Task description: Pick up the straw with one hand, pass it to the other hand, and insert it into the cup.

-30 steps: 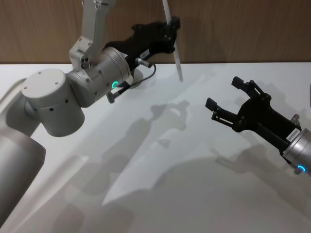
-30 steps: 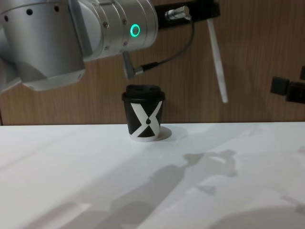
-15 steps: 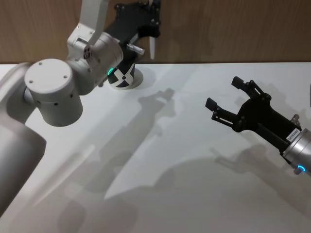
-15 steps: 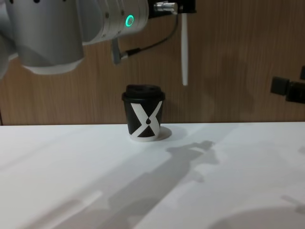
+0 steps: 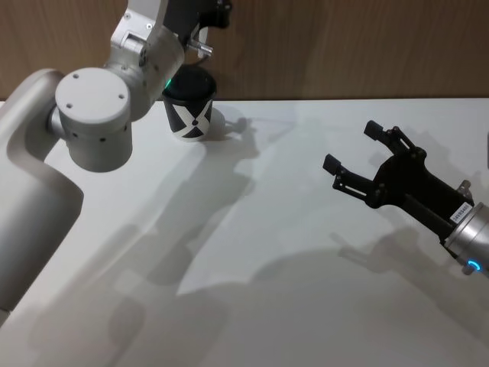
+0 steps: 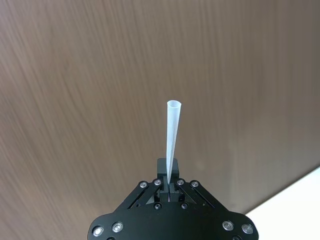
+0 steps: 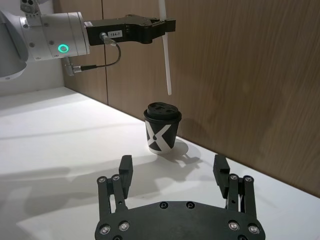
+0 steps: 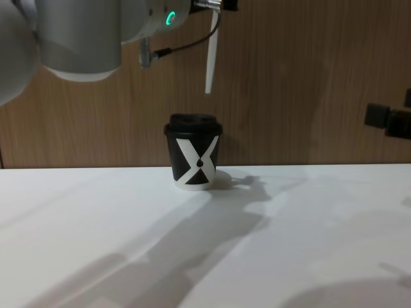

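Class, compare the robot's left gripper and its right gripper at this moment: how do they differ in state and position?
The left gripper is shut on the straw, while the right gripper is open and holds nothing. The left gripper is raised above the cup, with the straw hanging tip-down above its lid. The right gripper sits lower, off to the right over the table, apart from the cup. Both are black two-finger grippers.

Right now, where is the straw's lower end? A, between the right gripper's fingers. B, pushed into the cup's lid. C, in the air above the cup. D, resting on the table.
C: the left gripper holds the straw upright, its lower end hanging above the cup with a gap between them.
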